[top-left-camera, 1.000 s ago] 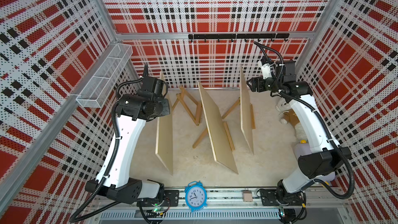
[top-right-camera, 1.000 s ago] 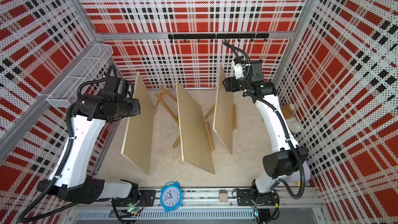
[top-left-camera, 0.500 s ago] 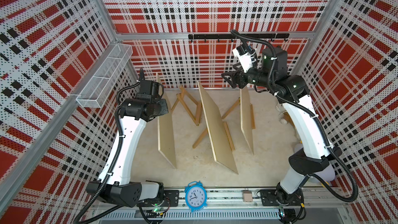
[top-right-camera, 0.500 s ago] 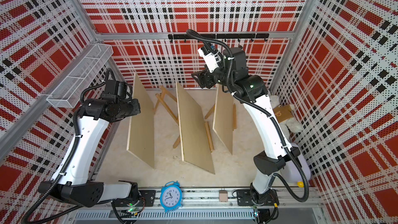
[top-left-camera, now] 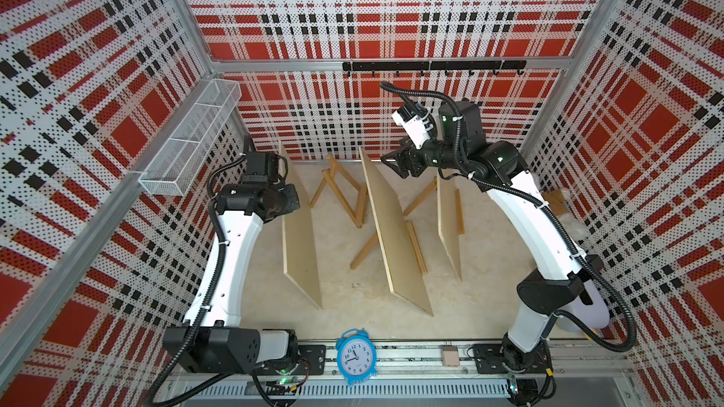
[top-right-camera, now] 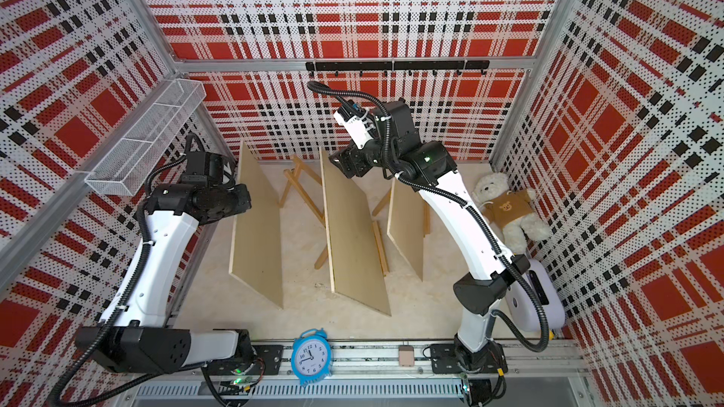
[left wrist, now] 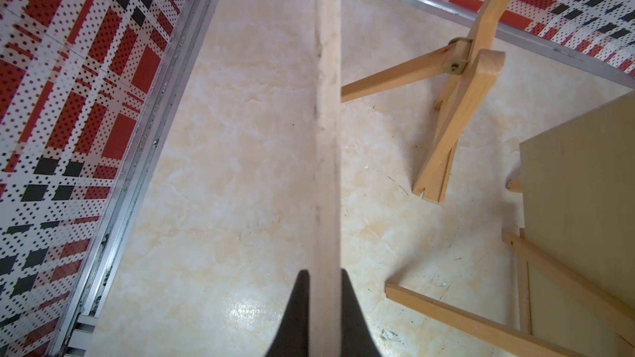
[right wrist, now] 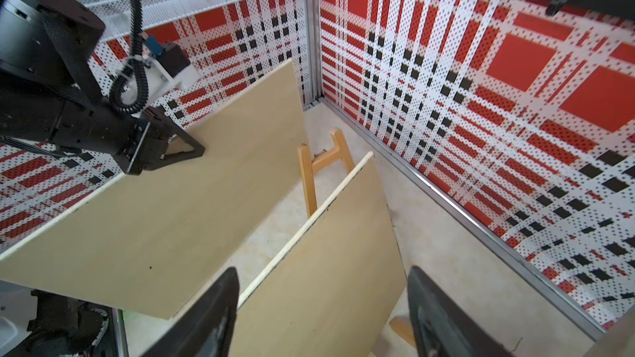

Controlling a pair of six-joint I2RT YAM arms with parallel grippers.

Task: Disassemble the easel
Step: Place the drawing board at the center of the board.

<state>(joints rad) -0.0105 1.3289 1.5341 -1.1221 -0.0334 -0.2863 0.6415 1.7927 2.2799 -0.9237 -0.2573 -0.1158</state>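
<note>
Left tool [left wrist: 324, 278] clamps the top edge of a thin pale plywood board [top-left-camera: 299, 229], left of centre; right tool [top-left-camera: 397, 166] hangs open over the middle plywood board [top-left-camera: 395, 236]; light wooden easel frame [left wrist: 467, 104] stands between them.

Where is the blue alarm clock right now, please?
In both top views the blue alarm clock stands on the front metal rail, nearest the left board.

Red plaid pegboard walls [top-left-camera: 391, 13] enclose a pale marbled floor [top-left-camera: 344, 287], wire basket [top-left-camera: 188, 150] mounted.
</note>
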